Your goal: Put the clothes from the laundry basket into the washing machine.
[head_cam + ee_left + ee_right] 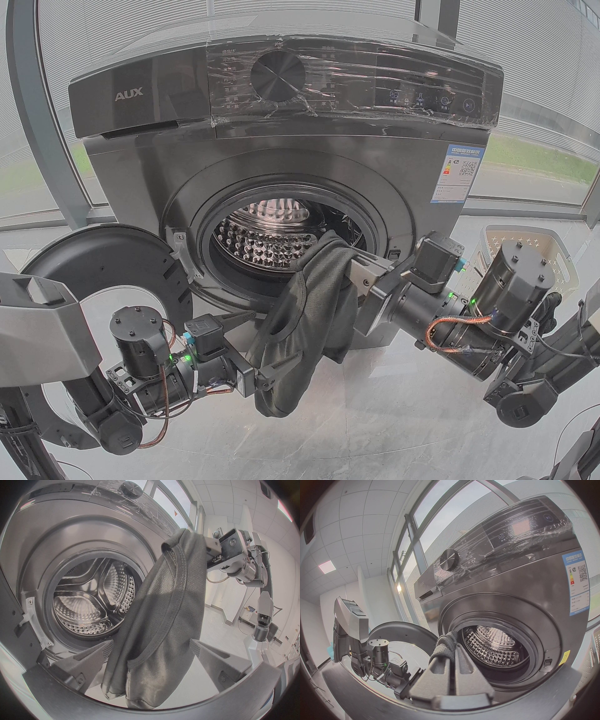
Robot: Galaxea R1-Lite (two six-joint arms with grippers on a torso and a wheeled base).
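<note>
1. Head view: The right tool (357, 273) is clamped on the top edge of a dark mesh garment (312, 312). It holds the garment just in front of the washing machine (281, 156), at the right side of the drum opening (269, 240). Gripped high like this, the cloth hangs in a long fold, and its lower end is clear of the floor (387, 425). The left tool (262, 347) sits lower and to the left with its fingers spread apart beside the hanging part, gripping nothing. It looks placed to gather the loose tail so the tail does not drag over the rim. The door (106, 262) is swung fully open to the left, leaving the way in free. The white laundry basket (550, 250) stands on the far right beside the machine, behind the right arm. I cannot tell what is in it.

2. Left wrist view: The garment (162, 620) hangs between the left tool's two wide-open fingers (84, 662), and neither visibly presses on it. Its upper hem is pinched in the right tool (215, 552). The steel drum (93, 602) lies just beyond, and no clothes can be seen in it.

3. Right wrist view: The right tool's fingers (468, 670) are closed together with a bunch of the cloth (445, 642) squeezed at their tips. They aim towards the drum mouth (493, 648). The garment is near the opening but not yet inside.
</note>
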